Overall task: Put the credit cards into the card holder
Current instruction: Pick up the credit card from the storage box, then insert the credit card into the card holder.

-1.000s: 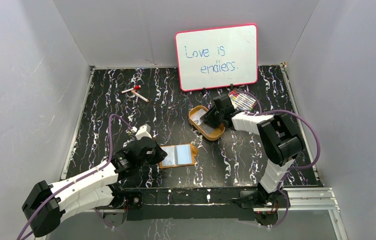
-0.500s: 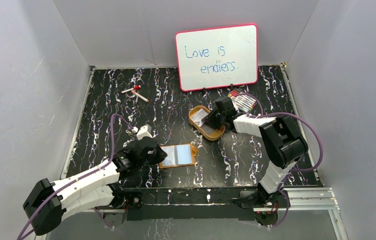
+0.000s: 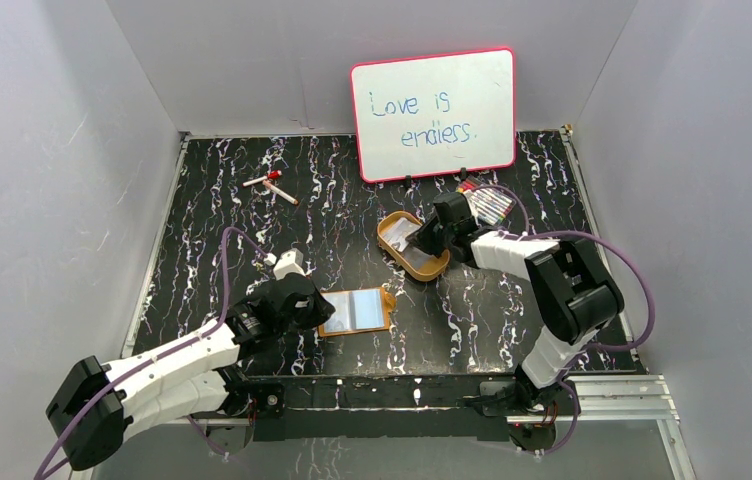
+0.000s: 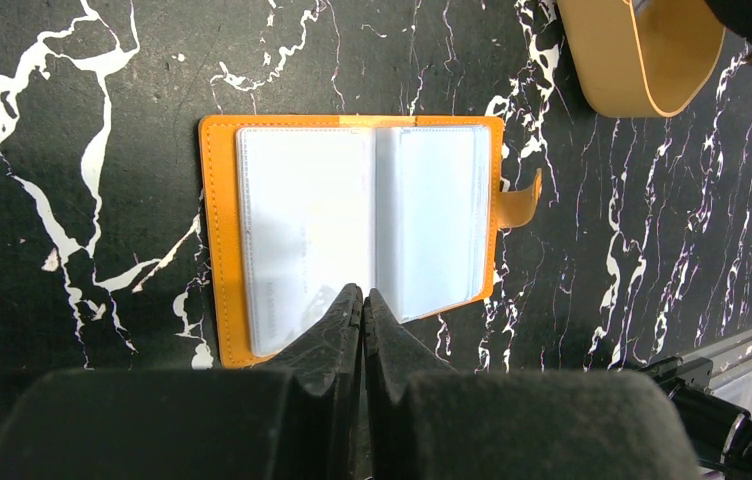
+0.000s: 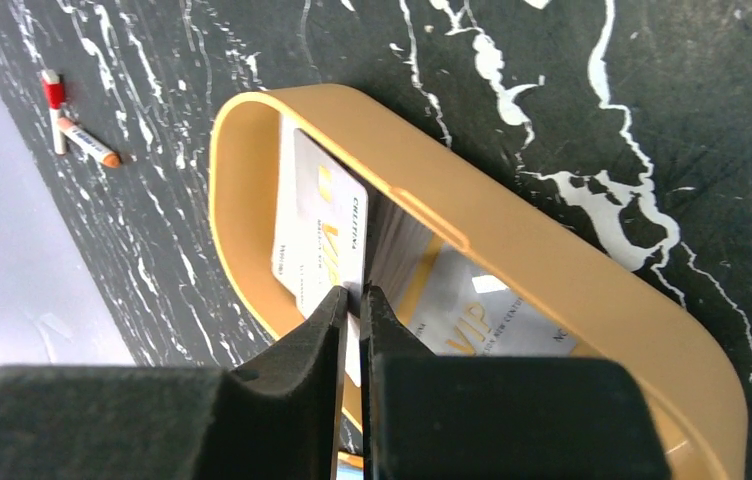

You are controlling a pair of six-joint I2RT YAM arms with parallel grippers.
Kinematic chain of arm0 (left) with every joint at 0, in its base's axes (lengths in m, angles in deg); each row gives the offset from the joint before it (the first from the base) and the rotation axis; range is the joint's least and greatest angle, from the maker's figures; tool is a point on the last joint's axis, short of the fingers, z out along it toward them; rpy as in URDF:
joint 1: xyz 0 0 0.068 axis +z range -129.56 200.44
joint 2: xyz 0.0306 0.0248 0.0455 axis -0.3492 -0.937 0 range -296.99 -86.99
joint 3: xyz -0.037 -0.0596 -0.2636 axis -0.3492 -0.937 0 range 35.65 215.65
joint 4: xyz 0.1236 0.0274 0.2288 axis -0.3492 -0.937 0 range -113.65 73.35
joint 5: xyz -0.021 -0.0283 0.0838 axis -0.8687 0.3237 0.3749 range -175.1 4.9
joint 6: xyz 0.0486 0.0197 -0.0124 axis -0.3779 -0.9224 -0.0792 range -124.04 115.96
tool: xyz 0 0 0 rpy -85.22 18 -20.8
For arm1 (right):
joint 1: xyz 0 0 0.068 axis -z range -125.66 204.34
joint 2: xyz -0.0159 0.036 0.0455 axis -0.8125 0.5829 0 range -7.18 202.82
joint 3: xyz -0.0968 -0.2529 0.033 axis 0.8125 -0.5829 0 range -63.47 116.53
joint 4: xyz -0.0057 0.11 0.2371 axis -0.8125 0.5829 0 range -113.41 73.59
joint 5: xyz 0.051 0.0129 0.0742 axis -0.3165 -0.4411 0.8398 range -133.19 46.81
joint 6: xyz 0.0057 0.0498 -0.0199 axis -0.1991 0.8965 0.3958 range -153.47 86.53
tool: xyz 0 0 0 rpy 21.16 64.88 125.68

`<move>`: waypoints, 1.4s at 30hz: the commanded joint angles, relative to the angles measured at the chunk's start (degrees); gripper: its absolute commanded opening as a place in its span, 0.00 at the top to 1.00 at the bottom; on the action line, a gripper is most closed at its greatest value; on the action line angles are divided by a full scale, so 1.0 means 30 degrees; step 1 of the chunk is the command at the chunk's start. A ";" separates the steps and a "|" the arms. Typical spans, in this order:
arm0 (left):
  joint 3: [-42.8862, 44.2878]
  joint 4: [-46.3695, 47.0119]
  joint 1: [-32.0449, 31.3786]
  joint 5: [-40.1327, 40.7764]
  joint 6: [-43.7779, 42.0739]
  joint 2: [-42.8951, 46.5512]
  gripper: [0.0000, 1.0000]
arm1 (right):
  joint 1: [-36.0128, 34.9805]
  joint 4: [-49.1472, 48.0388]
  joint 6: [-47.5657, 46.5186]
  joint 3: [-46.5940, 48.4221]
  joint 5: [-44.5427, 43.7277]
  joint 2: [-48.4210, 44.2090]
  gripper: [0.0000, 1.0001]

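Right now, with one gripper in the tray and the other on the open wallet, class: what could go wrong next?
1. The right gripper pinches the tilted card only by its edge; it could slip or catch the tray rim when lifted.
2. Underneath lie other cards that might drag along.
3. The left gripper, shut, sits over the card holder at its fold and may block a pocket.

We log the card holder lying open at the table's front centre. Tray behind it, rightward, credit cards inside. Whiteboard behind the tray; markers rear left.
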State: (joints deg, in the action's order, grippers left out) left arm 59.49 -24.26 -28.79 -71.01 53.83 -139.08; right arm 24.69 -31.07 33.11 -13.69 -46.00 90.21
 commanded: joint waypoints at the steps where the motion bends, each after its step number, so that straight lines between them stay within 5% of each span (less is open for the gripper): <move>1: 0.0315 0.0215 0.0063 0.0051 -0.0225 -0.0166 1.00 | -0.0037 -0.0432 -0.0417 -0.0298 -0.0235 -0.1026 0.88; 10: 0.0389 0.0178 0.0063 0.0109 -0.0219 -0.0081 1.00 | -0.0071 -0.0435 -0.0874 -0.0472 -0.0210 -0.1880 1.00; 22: 0.0998 -0.0506 0.0063 0.0636 -0.0413 0.0171 1.00 | -0.0033 0.0711 -0.3714 0.0427 -0.0764 -0.4958 1.00; 25: 0.1071 -0.0824 0.0061 0.0927 -0.0452 0.0514 1.00 | -0.0050 0.1131 -0.5646 0.0982 0.0568 -0.5959 1.00; 33: 0.0605 -0.1813 0.0056 0.1462 -0.0245 0.1638 1.00 | -0.0254 0.3640 -1.1654 0.1703 1.1354 -0.7496 1.00; 42: -0.0533 -0.0580 0.0061 0.0750 0.0723 0.0918 1.00 | -0.3542 0.3425 -1.2317 -0.1509 1.2088 -0.8240 1.00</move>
State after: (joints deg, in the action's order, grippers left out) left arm 59.20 -27.32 -28.79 -68.67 54.62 -135.48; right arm 16.47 -18.90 -3.06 -14.26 -13.71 65.62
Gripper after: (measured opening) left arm 0.007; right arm 0.017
